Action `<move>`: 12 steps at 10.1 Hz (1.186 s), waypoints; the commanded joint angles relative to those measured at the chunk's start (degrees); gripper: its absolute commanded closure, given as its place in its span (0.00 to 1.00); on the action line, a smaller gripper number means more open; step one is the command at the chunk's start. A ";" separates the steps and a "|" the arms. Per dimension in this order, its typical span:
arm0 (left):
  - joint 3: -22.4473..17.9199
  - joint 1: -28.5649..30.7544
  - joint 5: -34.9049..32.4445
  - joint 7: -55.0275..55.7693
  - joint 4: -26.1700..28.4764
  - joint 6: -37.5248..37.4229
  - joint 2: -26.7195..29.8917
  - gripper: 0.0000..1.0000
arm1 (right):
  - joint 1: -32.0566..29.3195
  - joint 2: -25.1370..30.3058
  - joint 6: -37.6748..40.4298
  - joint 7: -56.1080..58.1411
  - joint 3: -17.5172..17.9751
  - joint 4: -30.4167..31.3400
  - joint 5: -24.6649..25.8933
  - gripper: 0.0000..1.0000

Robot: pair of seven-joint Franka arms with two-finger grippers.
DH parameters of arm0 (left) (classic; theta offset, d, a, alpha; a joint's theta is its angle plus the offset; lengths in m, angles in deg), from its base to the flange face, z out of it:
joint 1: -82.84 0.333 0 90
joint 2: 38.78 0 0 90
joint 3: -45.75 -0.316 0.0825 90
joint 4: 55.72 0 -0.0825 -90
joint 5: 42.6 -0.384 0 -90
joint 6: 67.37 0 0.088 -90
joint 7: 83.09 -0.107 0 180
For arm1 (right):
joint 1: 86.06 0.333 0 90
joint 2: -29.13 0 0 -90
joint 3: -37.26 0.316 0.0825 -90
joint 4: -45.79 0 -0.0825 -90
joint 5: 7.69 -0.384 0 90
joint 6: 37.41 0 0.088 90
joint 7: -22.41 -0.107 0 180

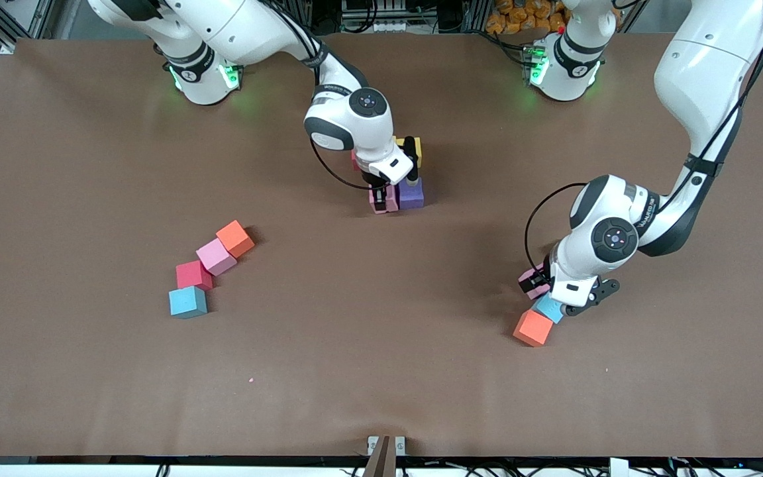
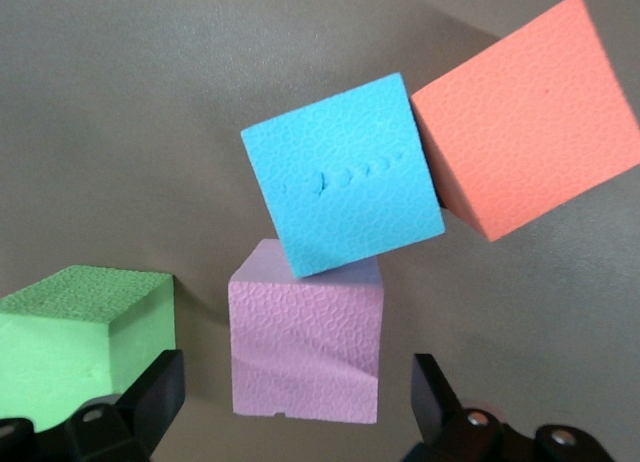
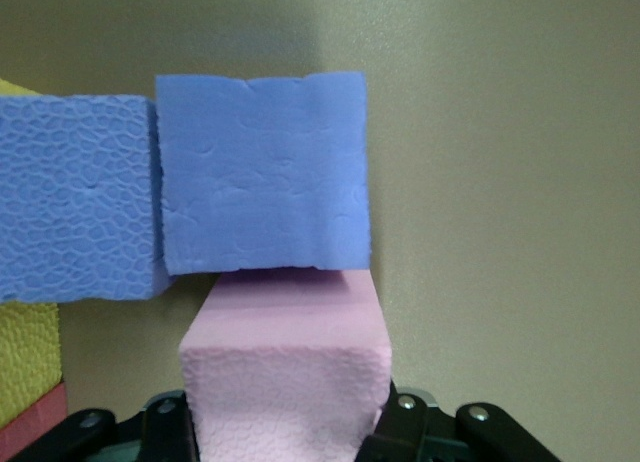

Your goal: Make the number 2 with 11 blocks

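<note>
My right gripper (image 1: 381, 196) (image 3: 285, 427) is down at the table's middle, shut on a pink block (image 1: 391, 199) (image 3: 285, 372). That block touches a purple block (image 1: 412, 193) (image 3: 262, 172), which has a second purple block (image 3: 75, 197) beside it. A yellow block (image 1: 416, 149) (image 3: 25, 362) and a red one (image 3: 30, 432) lie by them, partly hidden by the hand. My left gripper (image 1: 547, 285) (image 2: 297, 407) stands open around another pink block (image 1: 538, 290) (image 2: 305, 347), with its fingers (image 2: 150, 402) apart from it. A light blue block (image 1: 549, 308) (image 2: 345, 177) leans on that pink block, and an orange block (image 1: 532, 328) (image 2: 530, 132) lies beside the blue one.
A green cube (image 2: 85, 332) lies close beside one left finger; the arm hides it in the front view. Toward the right arm's end lies a loose row: orange (image 1: 235, 238), pink (image 1: 216, 256), red (image 1: 194, 275), light blue (image 1: 187, 301).
</note>
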 commanded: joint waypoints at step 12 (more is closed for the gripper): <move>0.04 -0.11 -4.44 1.04 -0.41 0.50 -2.59 0.57 | 1.09 -1.69 -0.19 -0.74 -0.75 -1.71 -3.93 0.28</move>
